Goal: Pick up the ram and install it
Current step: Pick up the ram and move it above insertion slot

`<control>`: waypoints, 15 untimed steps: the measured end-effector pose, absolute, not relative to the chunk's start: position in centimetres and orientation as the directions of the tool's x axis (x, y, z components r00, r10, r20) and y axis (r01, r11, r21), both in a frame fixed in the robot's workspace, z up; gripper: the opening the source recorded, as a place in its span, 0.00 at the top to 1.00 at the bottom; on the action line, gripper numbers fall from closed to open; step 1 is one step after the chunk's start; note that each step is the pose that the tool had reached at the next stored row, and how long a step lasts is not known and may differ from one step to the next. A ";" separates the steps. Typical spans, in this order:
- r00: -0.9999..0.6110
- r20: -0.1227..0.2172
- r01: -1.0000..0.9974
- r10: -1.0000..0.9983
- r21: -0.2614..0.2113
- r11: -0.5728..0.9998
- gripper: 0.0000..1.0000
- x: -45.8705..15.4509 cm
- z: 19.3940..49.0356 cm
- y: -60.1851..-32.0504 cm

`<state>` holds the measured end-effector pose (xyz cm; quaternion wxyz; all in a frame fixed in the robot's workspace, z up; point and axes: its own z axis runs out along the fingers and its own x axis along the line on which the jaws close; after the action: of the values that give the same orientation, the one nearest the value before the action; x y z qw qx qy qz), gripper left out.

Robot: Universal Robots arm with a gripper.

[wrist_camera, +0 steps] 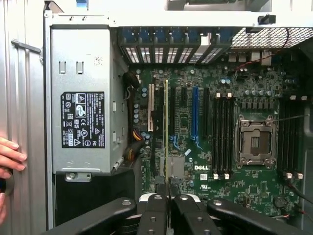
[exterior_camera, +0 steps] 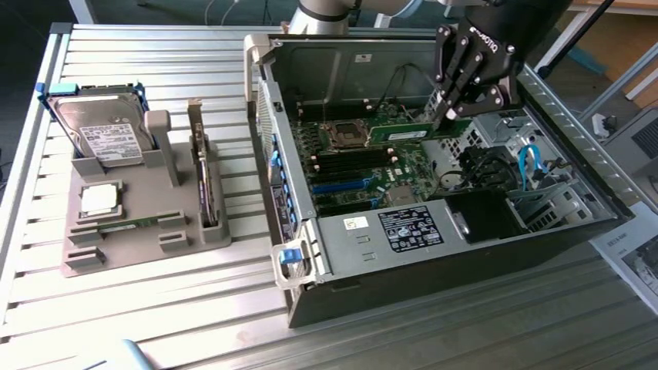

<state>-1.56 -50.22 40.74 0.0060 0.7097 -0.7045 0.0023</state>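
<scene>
Wrist view, gripper (wrist_camera: 167,190) clamped on the ram (wrist_camera: 166,132) near one end, edge-on, long axis reaching away from the fingers (wrist_camera: 156,211), parallel to the motherboard slots (wrist_camera: 222,134), inside open computer case (wrist_camera: 195,19), power supply (wrist_camera: 83,98) alongside.

Soft, even daylight brightens the ribbed silver metal table (exterior_camera: 154,308), with a pale sheen on its slats. Inside the open black computer case (exterior_camera: 463,277) shadows deepen, and the black gripper (wrist_camera: 166,183) reads nearly as silhouette.
</scene>
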 end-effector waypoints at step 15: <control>0.007 -0.026 -1.000 -1.000 0.004 -0.007 0.88 -1.1 40.4 -48.0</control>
<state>-1.08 -48.02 40.37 -0.0077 0.7096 -0.7044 -0.0105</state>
